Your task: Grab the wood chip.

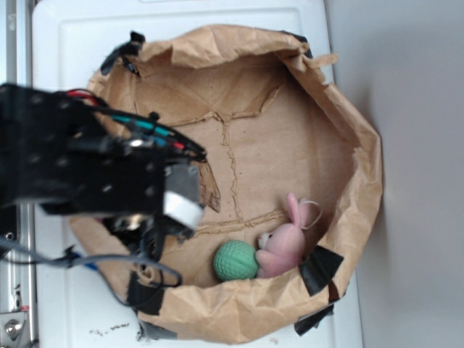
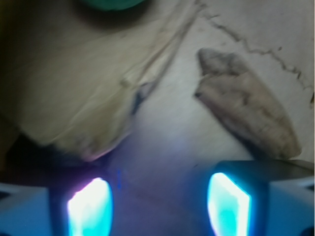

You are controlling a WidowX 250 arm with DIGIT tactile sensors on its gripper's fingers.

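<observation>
The wood chip (image 2: 246, 110) is a flat, rough brown piece lying on the paper floor. In the wrist view it sits up and to the right of my gripper (image 2: 160, 204), its near end just above the right finger (image 2: 229, 201). The gripper is open, with only bare paper between the two glowing fingers. From the exterior view a good part of the wood chip (image 1: 209, 187) shows beside the black arm (image 1: 87, 156), which hides the fingers.
A crumpled brown paper lining (image 1: 362, 167) forms a tall wall around the work area. A green ball (image 1: 235, 261) and a pink plush bunny (image 1: 286, 243) lie at the near right. A raised paper fold (image 2: 98, 98) stands left of the chip.
</observation>
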